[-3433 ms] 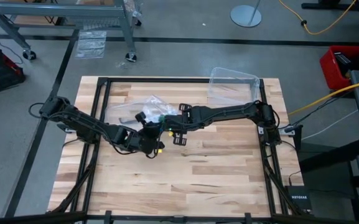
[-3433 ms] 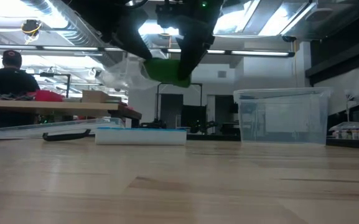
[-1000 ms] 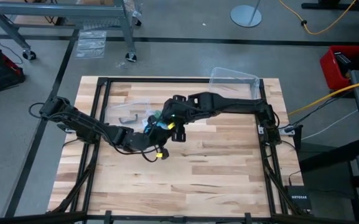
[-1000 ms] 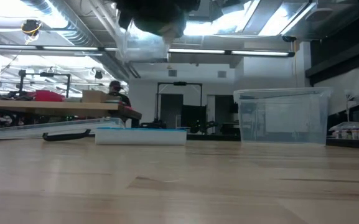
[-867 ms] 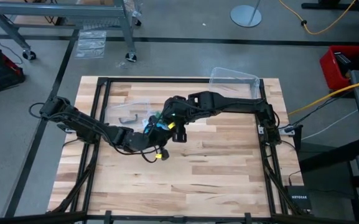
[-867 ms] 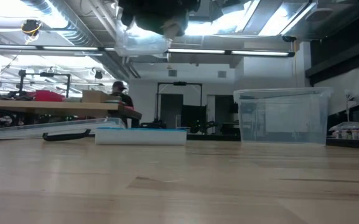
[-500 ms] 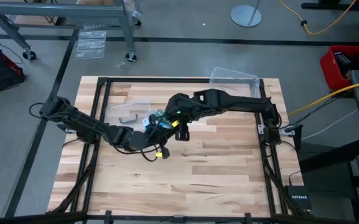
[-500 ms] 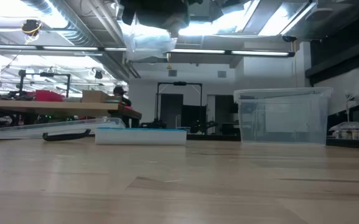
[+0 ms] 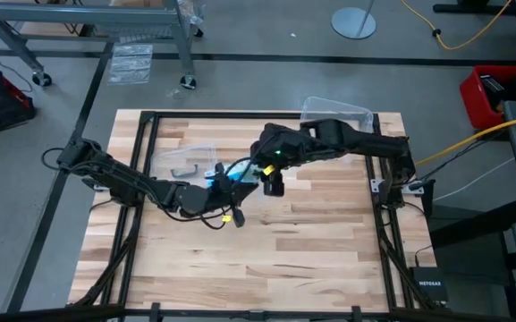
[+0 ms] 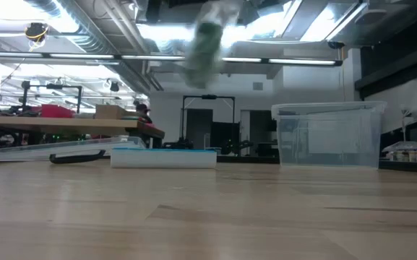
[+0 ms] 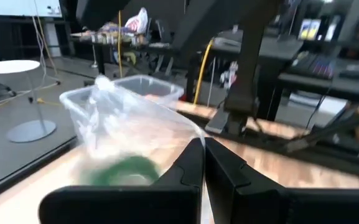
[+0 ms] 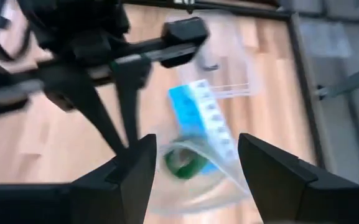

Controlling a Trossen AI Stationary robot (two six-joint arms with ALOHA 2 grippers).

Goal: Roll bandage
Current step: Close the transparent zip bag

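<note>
Right wrist view: coiled green bandage (image 12: 180,162) inside clear bag (image 12: 195,177), pinched by closed left gripper (image 11: 202,163); right gripper (image 12: 195,163) spread.

Even overhead light fills the high view; the wooden table (image 9: 320,241) reads bright and crisp, with only faint shadows. In the low view, ceiling light strips (image 10: 280,61) glare white, and a greenish smear (image 10: 207,43) near the top is motion-blurred. The left wrist view is soft throughout. The right wrist view is blurred, but its dark fingers (image 12: 135,171) are fairly sharp.
</note>
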